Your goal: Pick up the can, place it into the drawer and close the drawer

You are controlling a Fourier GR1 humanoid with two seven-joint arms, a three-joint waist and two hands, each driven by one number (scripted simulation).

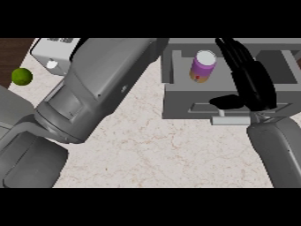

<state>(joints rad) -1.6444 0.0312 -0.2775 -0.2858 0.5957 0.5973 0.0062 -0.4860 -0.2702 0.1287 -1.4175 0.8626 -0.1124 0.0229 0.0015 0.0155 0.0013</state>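
Purple can (203, 66) with a white top stands upright inside the open grey drawer (178, 95), near its left wall. Just beside it, the right hand (252, 84) stretches over the drawer with fingers straight and relaxed, holding nothing, thumb out toward the drawer front above the pale handle (231, 119). The left forearm (94, 92) crosses the marbled counter (172, 154) (its hand is hidden from me). Farther left sit a green lime (21, 76) and a white box (54, 54).

Two bulky grey forearms with smooth, faceted panel casings; the left forearm (94, 88) shows recessed panels and a small round mark. The right hand (253, 84) is black, slim-fingered.
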